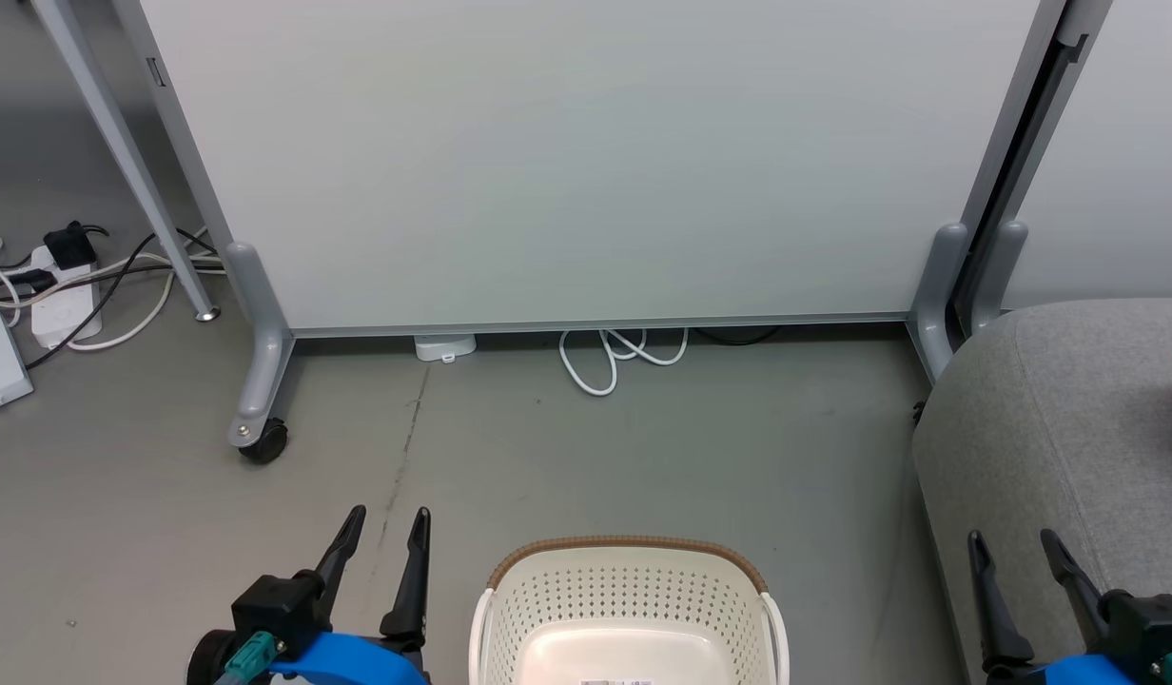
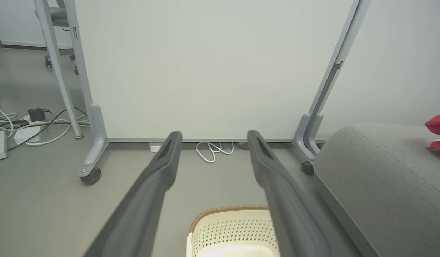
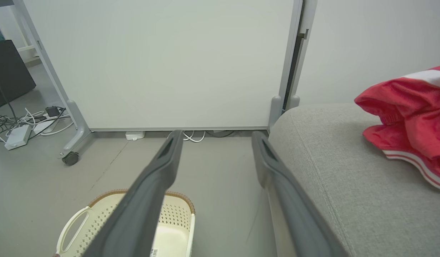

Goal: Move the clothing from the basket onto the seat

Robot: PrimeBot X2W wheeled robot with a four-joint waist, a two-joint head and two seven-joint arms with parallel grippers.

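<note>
Red clothing (image 3: 409, 121) is piled on the grey seat (image 3: 330, 171); left tool (image 1: 389, 516) and right tool (image 1: 1011, 538) are held wide, flanking the basket (image 1: 624, 590).

Left gripper (image 2: 213, 137) fingers spread wide over grey floor. Basket (image 2: 220, 223) sits low centre between them, near the seat (image 2: 377, 178) at right. Red clothing (image 2: 438, 130) lies on the seat's far edge; white panel (image 2: 213, 71) behind.
</note>
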